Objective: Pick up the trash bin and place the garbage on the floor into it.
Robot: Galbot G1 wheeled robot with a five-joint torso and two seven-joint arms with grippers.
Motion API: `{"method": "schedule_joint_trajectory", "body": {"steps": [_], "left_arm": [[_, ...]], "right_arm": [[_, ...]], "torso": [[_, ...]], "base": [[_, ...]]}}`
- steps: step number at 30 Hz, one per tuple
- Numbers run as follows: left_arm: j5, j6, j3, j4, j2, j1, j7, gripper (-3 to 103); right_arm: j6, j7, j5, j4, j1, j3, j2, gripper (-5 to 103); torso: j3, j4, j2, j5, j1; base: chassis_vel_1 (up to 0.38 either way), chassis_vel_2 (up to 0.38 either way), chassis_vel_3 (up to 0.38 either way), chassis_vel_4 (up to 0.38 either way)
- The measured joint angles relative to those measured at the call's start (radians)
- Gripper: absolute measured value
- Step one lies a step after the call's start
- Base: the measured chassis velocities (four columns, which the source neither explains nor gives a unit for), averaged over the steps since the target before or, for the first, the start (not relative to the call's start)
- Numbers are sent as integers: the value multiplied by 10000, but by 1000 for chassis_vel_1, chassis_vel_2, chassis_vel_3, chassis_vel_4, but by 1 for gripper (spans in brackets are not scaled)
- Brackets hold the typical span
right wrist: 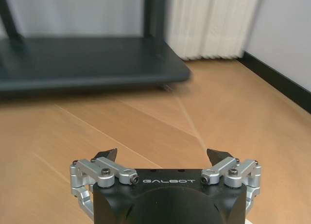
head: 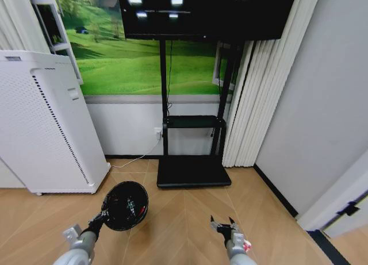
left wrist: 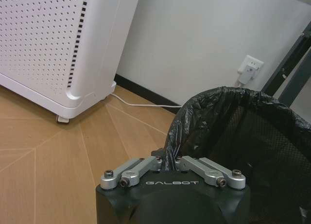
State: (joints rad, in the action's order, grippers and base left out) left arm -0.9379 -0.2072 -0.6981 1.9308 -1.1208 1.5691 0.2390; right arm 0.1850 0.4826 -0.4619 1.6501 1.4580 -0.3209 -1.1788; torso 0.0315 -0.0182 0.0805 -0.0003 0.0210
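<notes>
Trash bin (head: 125,206): black, bag-lined, held off the wooden floor (head: 184,219) at the left end effector (head: 103,215), whose fingers pinch the near rim. Small red and green pieces show inside the bin; what they are cannot be told.
Right end effector (head: 224,225): fingers spread wide, empty, low over bare floor, well right of the bin and level with it.
White perforated appliance (head: 40,127): stands left.

Bright even indoor light; ceiling lamps glare on dark screen (head: 207,12); head view edges bowed; right wrist background soft.
</notes>
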Motion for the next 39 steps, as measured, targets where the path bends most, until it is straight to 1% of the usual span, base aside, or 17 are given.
{"method": "schedule_joint_trajectory", "body": {"steps": [1, 2, 4, 5, 7, 8, 12, 15, 18, 25, 31, 33, 34, 35, 38, 39], "left_arm": [[4, 18, -4, -84, -14, -37, -67, 3], [4, 18, -4, -84, -14, -37, -67, 3], [18, 41, 50, -174, -87, -149, -130, 3], [18, 41, 50, -174, -87, -149, -130, 3], [7, 50, 60, -143, -119, -178, -166, 3], [7, 50, 60, -143, -119, -178, -166, 3], [4, 73, -3, -109, -93, -101, -286, 3], [1, 77, -22, -109, -75, -85, -302, 3], [-38, 84, -46, -104, -35, -72, -332, 3], [-54, 97, -42, -118, -47, -114, -346, 3], [-60, 109, -46, -145, -51, -115, -366, 3], [-68, 111, -48, -146, -30, -115, -368, 3], [-71, 111, -47, -145, -27, -116, -367, 3], [-71, 111, -47, -145, -27, -116, -367, 3], [-97, 112, -48, -145, -9, -131, -351, 3], [-97, 112, -48, -145, -9, -131, -351, 3]], "right_arm": [[-67, -23, 228, -561, -57, -209, -140, 100], [-67, -23, 228, -561, -57, -209, -140, 100], [-1, 62, 72, -1551, -302, -363, -411, 100], [-1, 62, 72, -1551, -302, -363, -411, 100], [41, 117, -81, -2252, -615, -357, -559, 100], [41, 117, -81, -2252, -615, -357, -559, 100], [6, 237, -178, -3138, -1209, -298, -803, 100], [-26, 280, -183, -3376, -1375, -319, -847, 100], [-296, 356, -146, -4015, -1754, -391, -867, 100], [-488, 434, -63, -5017, -2139, -677, -824, 100], [-597, 362, -146, -5747, -2374, -727, -821, 100], [-628, 325, -156, -6036, -2523, -720, -928, 101], [-632, 323, -158, -6062, -2540, -714, -943, 96], [-632, 323, -158, -6062, -2540, -714, -943, 96], [-632, 320, -214, -6122, -2618, -681, -996, 80], [-632, 320, -214, -6122, -2618, -681, -996, 80]], "torso": [[0, -2, 0, 1, 0], [0, -2, 0, 1, 0], [0, -1, 0, 5, 0], [0, -1, 0, 5, 0], [0, -3, 0, 3, 0], [0, -3, 0, 3, 0], [0, 0, 0, 3, 0], [0, 1, 0, 3, 0], [0, 0, 0, 3, 0], [1, -1, 0, 3, 0], [0, -2, 0, 2, 0], [0, -1, 0, 3, 0], [0, -1, -1, 3, 0], [0, -1, -1, 3, 0], [-1, -1, 0, -1, 0], [-1, -1, 0, -1, 0]], "base": [[0, 0, 0, 0], [0, 0, 0, 0], [0, 0, 0, 0], [0, 0, 0, 0], [0, 0, 0, 0], [0, 0, 0, 0], [0, 0, 0, 0], [0, 0, 0, 0], [0, 0, 0, 0], [0, 0, 0, 0], [0, 0, 0, 0], [0, 0, 0, 0], [0, 0, 0, 0], [0, 0, 0, 0], [0, 0, 0, 0], [0, 0, 0, 0]]}}
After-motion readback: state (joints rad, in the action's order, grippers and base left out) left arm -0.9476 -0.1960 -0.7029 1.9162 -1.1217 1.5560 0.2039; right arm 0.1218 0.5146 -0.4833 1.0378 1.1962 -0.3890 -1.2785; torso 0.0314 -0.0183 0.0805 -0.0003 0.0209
